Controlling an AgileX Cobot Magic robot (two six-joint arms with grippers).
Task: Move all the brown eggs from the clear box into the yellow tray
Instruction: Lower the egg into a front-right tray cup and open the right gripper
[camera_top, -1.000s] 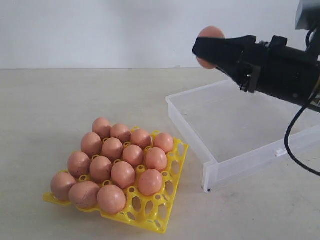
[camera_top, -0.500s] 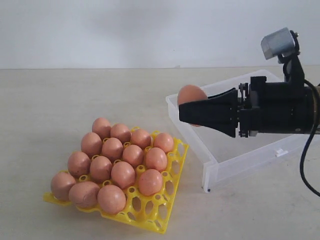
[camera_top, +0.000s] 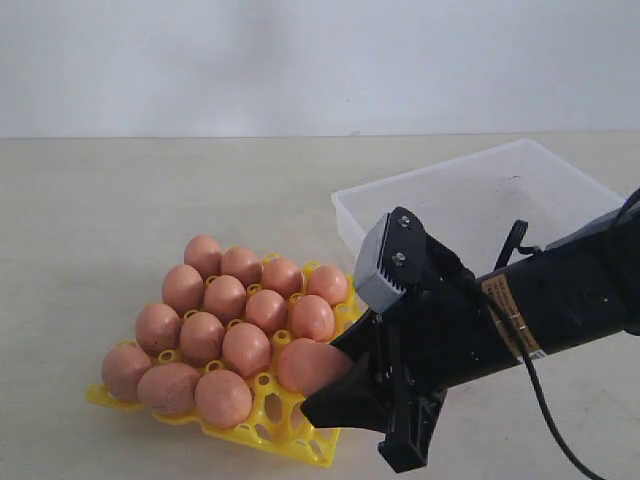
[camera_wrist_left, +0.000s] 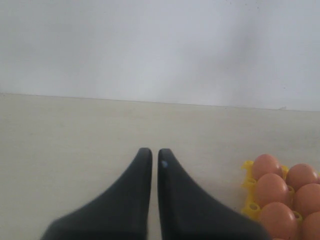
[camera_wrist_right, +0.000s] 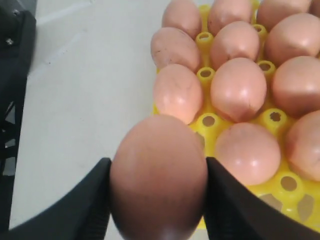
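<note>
The yellow tray (camera_top: 300, 440) sits on the table at the left, with several brown eggs (camera_top: 225, 298) in its cups. My right gripper (camera_wrist_right: 157, 164) is shut on one brown egg (camera_wrist_right: 159, 175), low over the tray's near right corner, beside the eggs in the cups. In the exterior view that gripper (camera_top: 335, 390) reaches in from the right. The clear box (camera_top: 345, 215) behind it shows no eggs; the arm hides its front. My left gripper (camera_wrist_left: 152, 155) is shut and holds nothing, hovering over bare table to the side of the tray (camera_wrist_left: 248, 185).
The right arm's black body (camera_top: 540, 310) lies across the front of the box, with a cable (camera_top: 545, 410) hanging under it. A white wall runs along the back of the beige table (camera_top: 120, 200).
My right gripper has carried the egg from high above the clear box down and leftward to the tray's near right corner. The eggs in the tray have not moved.
</note>
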